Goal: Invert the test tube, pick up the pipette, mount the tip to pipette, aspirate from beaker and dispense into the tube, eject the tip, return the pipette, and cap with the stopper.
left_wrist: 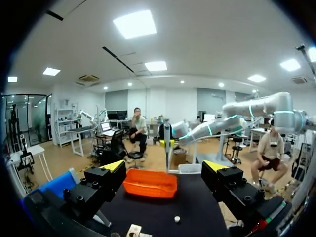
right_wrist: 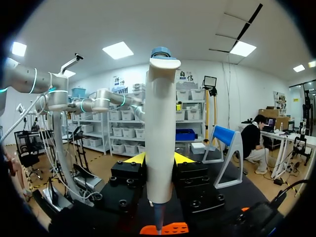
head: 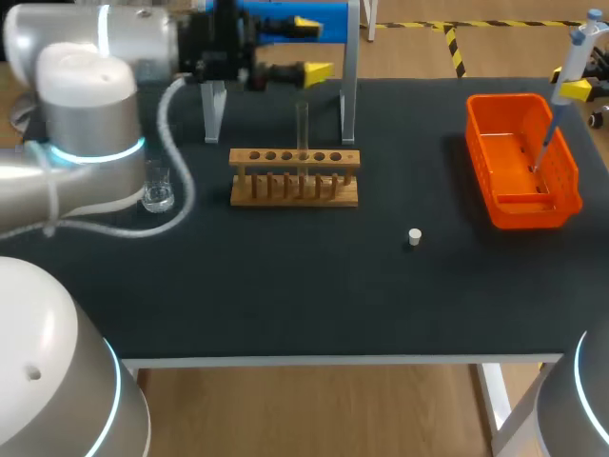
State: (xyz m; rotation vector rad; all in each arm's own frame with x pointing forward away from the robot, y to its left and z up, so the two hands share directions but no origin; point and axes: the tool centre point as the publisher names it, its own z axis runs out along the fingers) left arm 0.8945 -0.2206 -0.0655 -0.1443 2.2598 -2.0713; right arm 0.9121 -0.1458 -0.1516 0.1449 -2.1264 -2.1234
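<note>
Now the right gripper is squeezing the white and blue plastic pipette between both fingers, pointing it down into the orange plastic basket by the bench's right edge. I think it is dropping the tip, so it should be keeping the point low inside the walls. The left gripper is hanging wide open and empty at the far edge. The clear glass test tube is standing in the wooden rack.

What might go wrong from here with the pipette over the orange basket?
The right tool holds the pipette pointing down into the orange basket; a slanted lift might snag its wall. The test tube stands tall and uncapped in the rack near the open left tool, so a careless approach may knock it. The stopper lies loose and may roll when gripped.
</note>
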